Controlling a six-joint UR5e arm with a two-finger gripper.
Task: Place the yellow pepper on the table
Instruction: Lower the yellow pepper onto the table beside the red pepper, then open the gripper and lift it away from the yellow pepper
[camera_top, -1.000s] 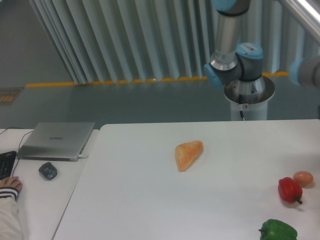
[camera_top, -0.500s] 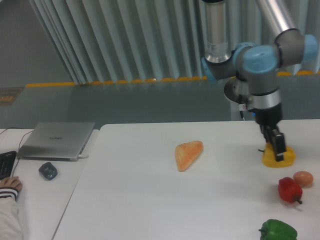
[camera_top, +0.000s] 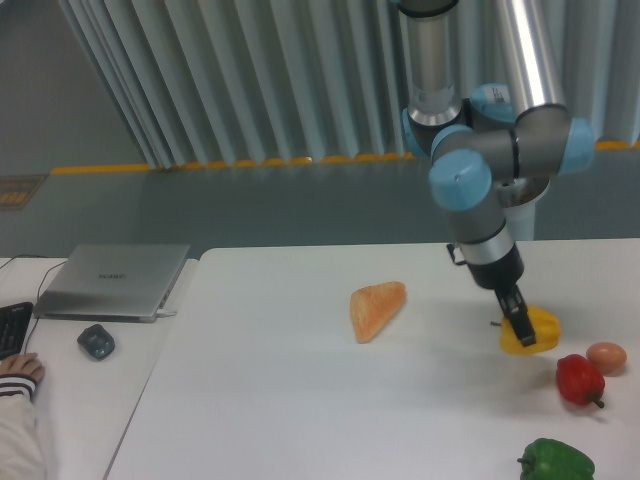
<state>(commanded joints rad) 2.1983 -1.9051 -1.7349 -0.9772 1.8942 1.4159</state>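
Observation:
The yellow pepper (camera_top: 534, 331) is a glossy yellow lump at the right of the white table (camera_top: 300, 400), held well above its surface. My gripper (camera_top: 519, 322) reaches down from the arm at a slant, its fingers shut on the pepper's left side. The fingertips are dark and partly sunk against the yellow skin.
An orange wedge (camera_top: 376, 308) lies mid-table. A red pepper (camera_top: 579, 380), a small tan egg-like piece (camera_top: 606, 356) and a green pepper (camera_top: 556, 462) sit at the right front. A laptop (camera_top: 115, 281), mouse (camera_top: 96, 341), keyboard and a person's hand (camera_top: 20, 369) occupy the left desk.
The arm swung into view from the right carrying the yellow pepper, then moved it left and slightly lower toward the table.

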